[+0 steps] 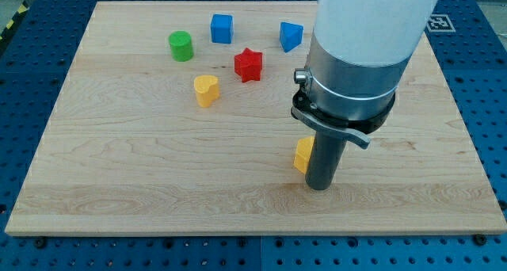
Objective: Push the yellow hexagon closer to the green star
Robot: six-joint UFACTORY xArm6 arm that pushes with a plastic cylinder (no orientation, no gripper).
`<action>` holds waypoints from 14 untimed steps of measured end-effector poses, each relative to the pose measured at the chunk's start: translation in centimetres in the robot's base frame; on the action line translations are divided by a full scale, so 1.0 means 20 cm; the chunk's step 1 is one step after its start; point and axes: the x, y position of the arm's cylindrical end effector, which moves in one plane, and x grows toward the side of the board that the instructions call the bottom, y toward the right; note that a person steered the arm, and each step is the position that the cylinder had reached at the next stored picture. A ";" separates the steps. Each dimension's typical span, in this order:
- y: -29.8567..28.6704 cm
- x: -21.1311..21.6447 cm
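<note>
The yellow hexagon (302, 155) shows only as a sliver on the left side of the rod, in the lower middle of the board. My tip (318, 187) rests on the board right against the hexagon's right and lower side. The green star is hidden behind the arm's wide body, as is the red cylinder.
A yellow heart-shaped block (206, 89), a red star (248, 64), a green cylinder (181, 45), a blue cube (222, 28) and a blue wedge-like block (290, 36) lie in the upper left and middle of the wooden board (119, 168).
</note>
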 end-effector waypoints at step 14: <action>0.02 -0.24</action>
